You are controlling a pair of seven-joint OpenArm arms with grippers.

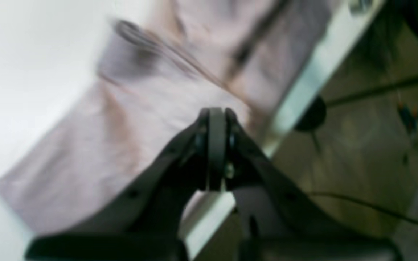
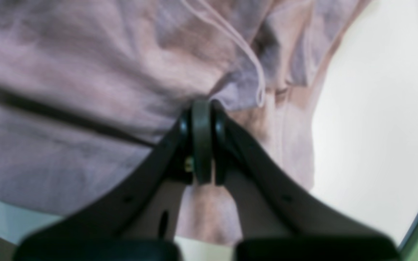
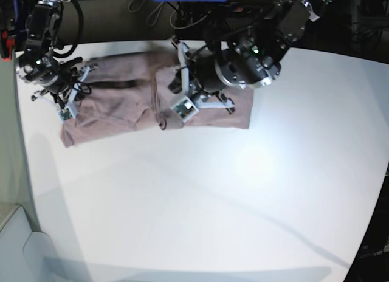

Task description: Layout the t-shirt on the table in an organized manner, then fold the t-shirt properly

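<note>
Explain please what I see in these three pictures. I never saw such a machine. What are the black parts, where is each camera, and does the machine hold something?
This is a robot with two arms working at a white table. One picture is taken from above and shows the whole scene. The other two come from small cameras mounted on each arm's wrist, looking down past its gripper, so the black V-shaped parts in them are the gripper itself.

On the table lies a pink t-shirt, folded into a long strip near the far edge and still wrinkled.

The right gripper is shut and seems to pinch a fold of the cloth. The left gripper is also shut, above the shirt beside the table's edge; it holds nothing.
</note>
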